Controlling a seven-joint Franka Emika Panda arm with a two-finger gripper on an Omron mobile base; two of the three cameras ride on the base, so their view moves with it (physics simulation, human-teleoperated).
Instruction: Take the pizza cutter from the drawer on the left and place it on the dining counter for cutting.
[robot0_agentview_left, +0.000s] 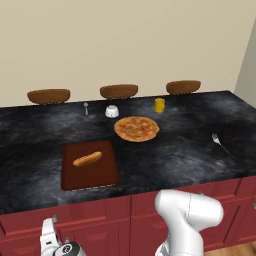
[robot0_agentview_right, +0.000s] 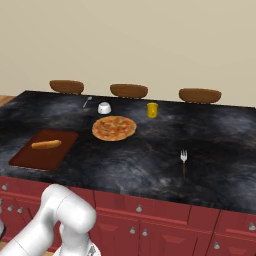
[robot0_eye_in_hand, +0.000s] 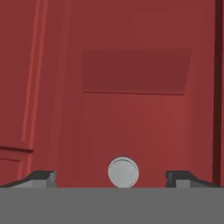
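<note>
Two fingertips (robot0_eye_in_hand: 43, 178) of my gripper (robot0_eye_in_hand: 117, 177) spread wide, holding nothing | silver knob (robot0_eye_in_hand: 123, 172) centred between them | red drawer (robot0_eye_in_hand: 135, 127) front shut, close ahead | dining counter (robot0_agentview_left: 190, 155) near edge above.

One pizza (robot0_agentview_left: 136, 128), one fork (robot0_agentview_left: 218, 140), one spoon (robot0_agentview_left: 86, 107), three brown stools (robot0_agentview_left: 118, 91), one cutting board (robot0_agentview_left: 90, 164).

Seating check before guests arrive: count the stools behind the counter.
3, all along the counter's far edge: left stool, middle stool, right stool. Just their brown seats show above the counter; none looks hidden.
</note>
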